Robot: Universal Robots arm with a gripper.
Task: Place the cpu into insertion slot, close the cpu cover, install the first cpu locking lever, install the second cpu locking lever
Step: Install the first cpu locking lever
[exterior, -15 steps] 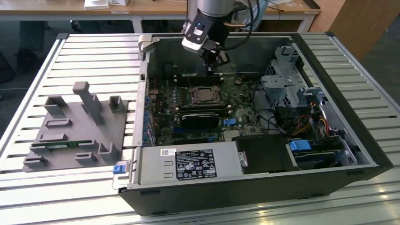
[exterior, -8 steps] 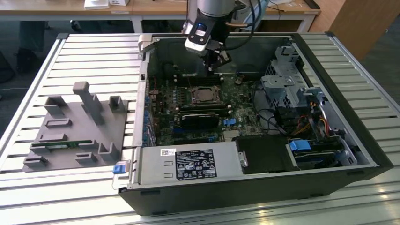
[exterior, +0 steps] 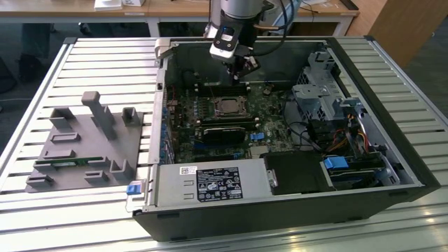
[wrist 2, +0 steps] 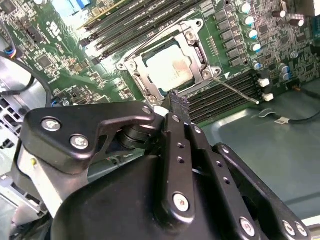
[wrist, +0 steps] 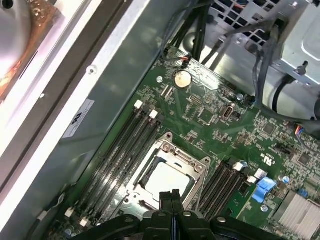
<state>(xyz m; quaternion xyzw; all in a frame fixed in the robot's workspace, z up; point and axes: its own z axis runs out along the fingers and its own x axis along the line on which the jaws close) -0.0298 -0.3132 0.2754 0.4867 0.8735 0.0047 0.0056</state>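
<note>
The cpu (wrist 2: 167, 65) lies flat in the insertion slot (exterior: 216, 106) on the green motherboard, its silvery top showing. The cpu cover (wrist 2: 196, 46) lies down around it as a silver frame, and in the first wrist view the cover (wrist: 167, 149) frames the cpu (wrist: 167, 179) too. A thin wire locking lever (wrist 2: 239, 92) sticks out from one socket corner over the memory slots. My gripper (wrist 2: 176, 100) hovers just above the socket's edge, its black fingers pressed together with nothing between them. In the exterior view the gripper (exterior: 238, 73) hangs inside the case, behind the socket.
The open computer case (exterior: 157, 173) lies on a slatted metal table. Black memory slots (wrist: 117, 152) flank the socket. Drive cages and cables (exterior: 329, 105) fill the exterior view's right. A grey fixture block (exterior: 84, 147) stands outside the case at the left.
</note>
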